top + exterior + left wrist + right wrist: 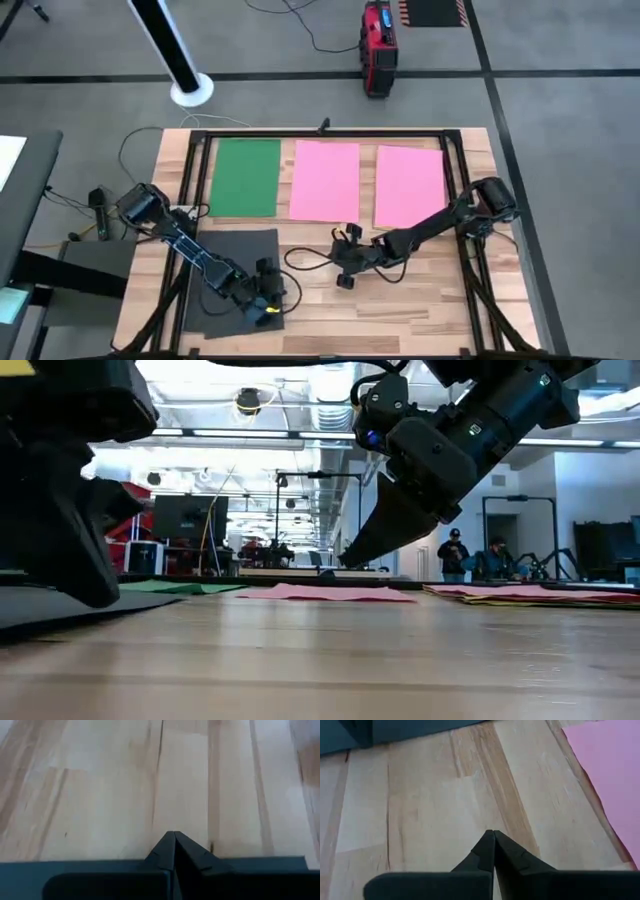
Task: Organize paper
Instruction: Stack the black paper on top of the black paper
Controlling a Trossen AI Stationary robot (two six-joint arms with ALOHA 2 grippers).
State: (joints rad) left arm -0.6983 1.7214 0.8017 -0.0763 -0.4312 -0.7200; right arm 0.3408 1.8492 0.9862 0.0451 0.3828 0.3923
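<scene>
We are seeing the pale wooden tabletop (420, 290) carrying three sheets in a row along its far side: a green sheet (246, 177) on the left, a pink sheet (325, 180) in the middle, and a second pink sheet (409, 186) to the right, each lying flat and apart from its neighbour. In the low view the right-hand pink sheet (530, 592) is resting on other paper, with a yellowish edge showing beneath it. A dark grey sheet (232, 270) is lying nearer the front left, apart from the row. We are logging the left gripper (268, 305) at the front right corner of that grey sheet, low to the surface; its wrist view is showing the fingers (167, 851) pressed together tip to tip over bare wood, gripping nothing we can make out. The right gripper (346, 268) is hovering over bare table in front of the middle pink sheet, raised clear of the surface in the low view, its fingers (487, 850) likewise closed together and empty, with a pink edge (615, 775) nearby.
</scene>
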